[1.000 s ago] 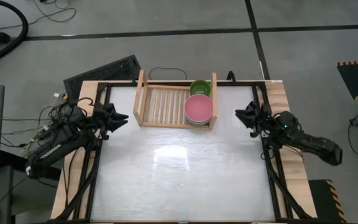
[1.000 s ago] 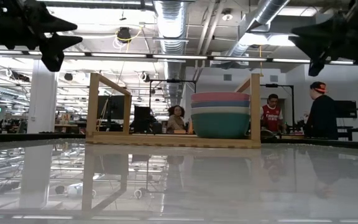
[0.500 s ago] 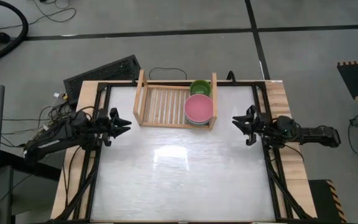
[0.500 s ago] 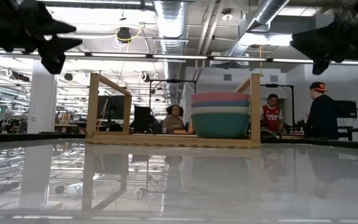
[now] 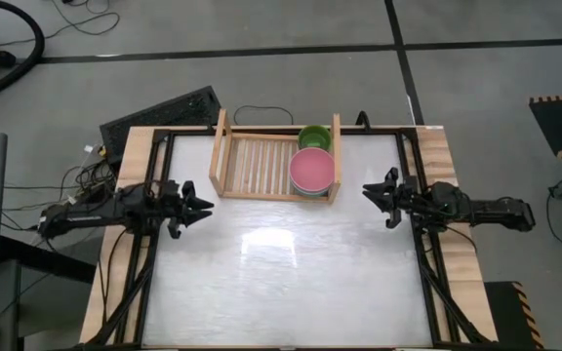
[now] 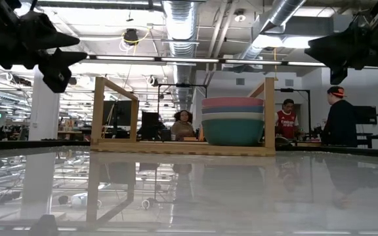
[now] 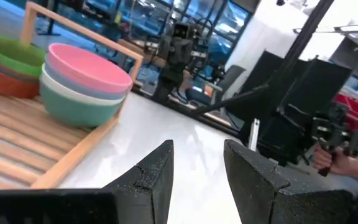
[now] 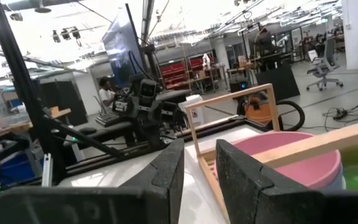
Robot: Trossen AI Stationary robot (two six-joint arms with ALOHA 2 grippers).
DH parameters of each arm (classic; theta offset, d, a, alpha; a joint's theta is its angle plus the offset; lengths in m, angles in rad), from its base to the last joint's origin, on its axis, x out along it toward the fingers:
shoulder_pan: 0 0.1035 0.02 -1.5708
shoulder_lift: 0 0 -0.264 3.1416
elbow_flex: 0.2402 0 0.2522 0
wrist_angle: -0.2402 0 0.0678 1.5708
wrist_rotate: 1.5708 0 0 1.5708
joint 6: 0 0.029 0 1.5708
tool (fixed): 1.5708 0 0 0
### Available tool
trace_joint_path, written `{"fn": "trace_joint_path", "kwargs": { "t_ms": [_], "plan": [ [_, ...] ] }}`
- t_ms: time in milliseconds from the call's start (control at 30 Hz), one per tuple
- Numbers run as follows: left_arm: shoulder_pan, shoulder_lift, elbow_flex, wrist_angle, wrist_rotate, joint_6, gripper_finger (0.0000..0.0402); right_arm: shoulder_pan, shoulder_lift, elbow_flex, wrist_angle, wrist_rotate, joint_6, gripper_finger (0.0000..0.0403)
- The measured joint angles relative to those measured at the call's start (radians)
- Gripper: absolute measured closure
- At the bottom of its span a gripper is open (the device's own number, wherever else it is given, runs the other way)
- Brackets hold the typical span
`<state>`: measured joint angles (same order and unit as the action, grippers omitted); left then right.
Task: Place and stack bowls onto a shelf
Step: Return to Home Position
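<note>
Light wood shelf [image 5: 257,166] stands at the far edge of the table [image 5: 281,283]. Its right end holds 2 piles: a pink-topped stack [image 5: 312,171] nearer, a green-topped stack [image 5: 314,137] behind. The left gripper [image 5: 201,208] and right gripper [image 5: 369,192] hover at the table's sides, well apart from the shelf.

Low view: the pink-topped stack stands just inside the shelf's right wall.

Wrist views: both grippers slightly parted, holding nothing.

Stacking looks done, so the arms need only fold home, no grasp.

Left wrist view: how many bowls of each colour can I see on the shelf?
Pink bowl: 1
Pale blue bowl: 1
White bowl: 1
Teal bowl: 1
Green bowl: 1
Red-orange bowl: 1
Total: 6 showing; the stacks may hide more.
</note>
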<state>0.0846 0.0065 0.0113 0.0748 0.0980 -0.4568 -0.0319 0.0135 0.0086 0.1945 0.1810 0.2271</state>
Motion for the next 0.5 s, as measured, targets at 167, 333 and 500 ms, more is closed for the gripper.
{"fn": "trace_joint_path", "kwargs": {
  "t_ms": [167,333,500],
  "plan": [
    [-0.141,0.0,0.0,-0.024,-0.195,0.017,0.0276,0.0,0.0,0.0,0.001,-0.022,0.012,0.0284],
    [-0.285,-0.001,-0.001,-0.016,-0.313,0.034,0.0276,0.0,0.0,0.0,-0.004,-0.026,0.009,0.0284],
    [-0.402,-0.001,-0.001,0.002,-0.452,0.036,0.0276,0.0,0.0,0.0,-0.01,-0.025,-0.021,0.0284]
  ]
}}
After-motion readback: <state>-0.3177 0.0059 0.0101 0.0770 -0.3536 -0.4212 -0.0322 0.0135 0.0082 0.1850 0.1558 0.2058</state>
